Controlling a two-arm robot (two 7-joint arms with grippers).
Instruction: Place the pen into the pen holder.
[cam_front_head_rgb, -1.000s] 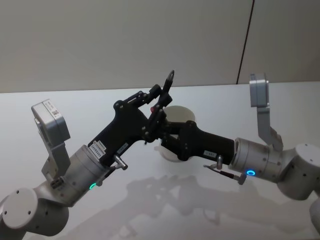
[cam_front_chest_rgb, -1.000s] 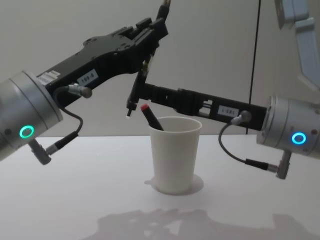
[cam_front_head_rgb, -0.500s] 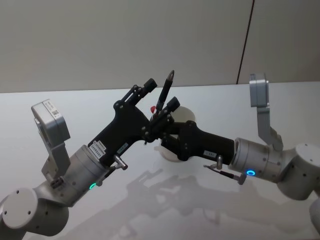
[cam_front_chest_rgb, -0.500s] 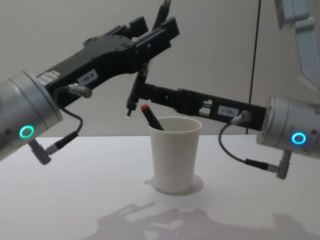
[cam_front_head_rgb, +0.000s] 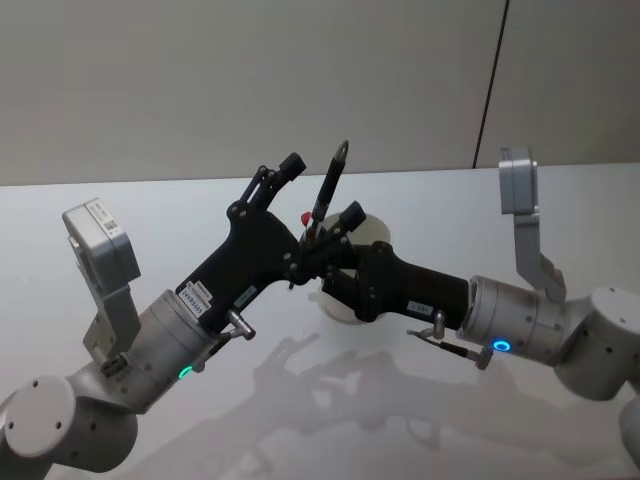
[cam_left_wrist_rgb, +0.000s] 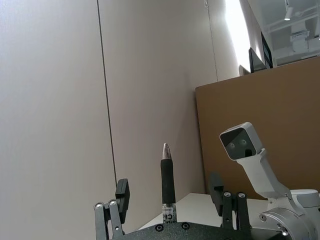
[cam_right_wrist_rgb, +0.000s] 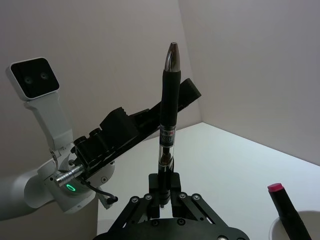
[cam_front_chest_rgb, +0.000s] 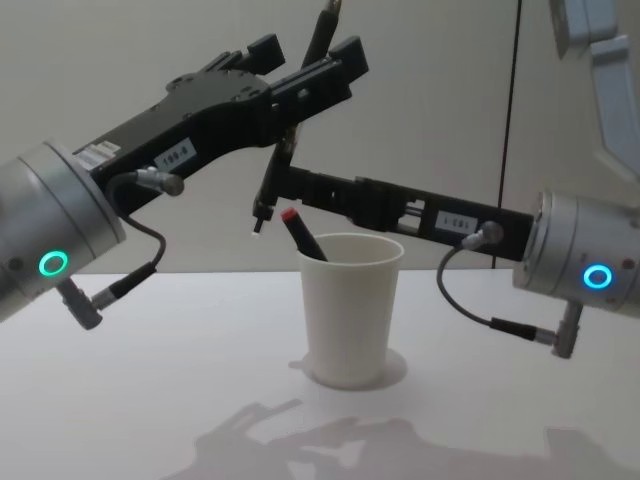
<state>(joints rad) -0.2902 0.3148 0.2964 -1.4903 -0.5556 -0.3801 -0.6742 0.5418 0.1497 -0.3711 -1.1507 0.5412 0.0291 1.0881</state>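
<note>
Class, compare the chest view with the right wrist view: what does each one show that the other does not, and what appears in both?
Chest view alone: the whole white pen holder standing on the table, seen from the side, and the right arm's blue-lit ring.

Right wrist view alone: the right tool shut on the lower end of the black pen, with the pen's printed label and silver tip plain to see.

Both: the black pen held upright, the open left tool around it with fingers apart, and the red-capped pen leaning in the holder.

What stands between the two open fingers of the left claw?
The black pen stands upright between the left claw's fingers, touching neither in the left wrist view; the right claw grips its lower end.
</note>
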